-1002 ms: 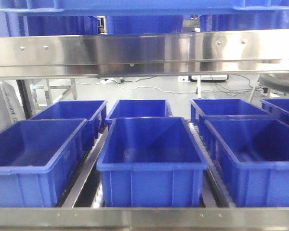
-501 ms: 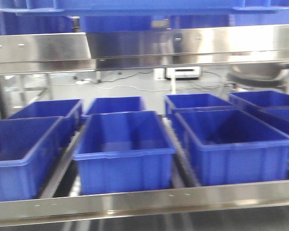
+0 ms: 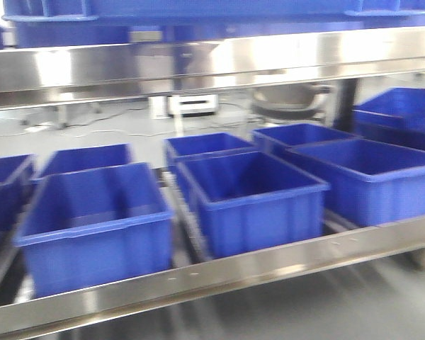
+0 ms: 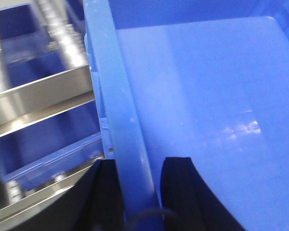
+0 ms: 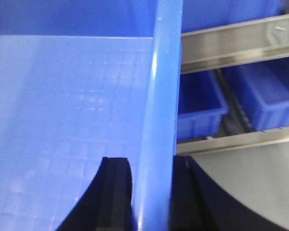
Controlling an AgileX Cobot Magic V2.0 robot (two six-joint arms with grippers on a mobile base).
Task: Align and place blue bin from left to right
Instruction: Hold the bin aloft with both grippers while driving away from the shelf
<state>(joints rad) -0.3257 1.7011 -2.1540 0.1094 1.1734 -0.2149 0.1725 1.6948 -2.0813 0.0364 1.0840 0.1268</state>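
I have the blue bin (image 3: pixel 219 8) up in both grippers. In the front view only its underside and flanged rim show, as a strip just above the upper steel rail (image 3: pixel 198 67) that spans nearly the rail's whole width.

Through the left wrist camera, the left gripper (image 4: pixel 142 192) straddles the bin's thick rim. Its black fingers (image 4: pixel 180 187) sit 1 inside the wall and 1 outside, both pressed against the plastic with no gap I can make out. The right gripper (image 5: pixel 151 192) does the same in its own camera, with 2 fingers closed tight on the rim and the wall pinched between them.

Below the upper steel rail, 2 rows of other blue crates (image 3: pixel 251 198) sit on the shelf, open side up. The front view is smeared, so I cannot read finer detail under the rail.
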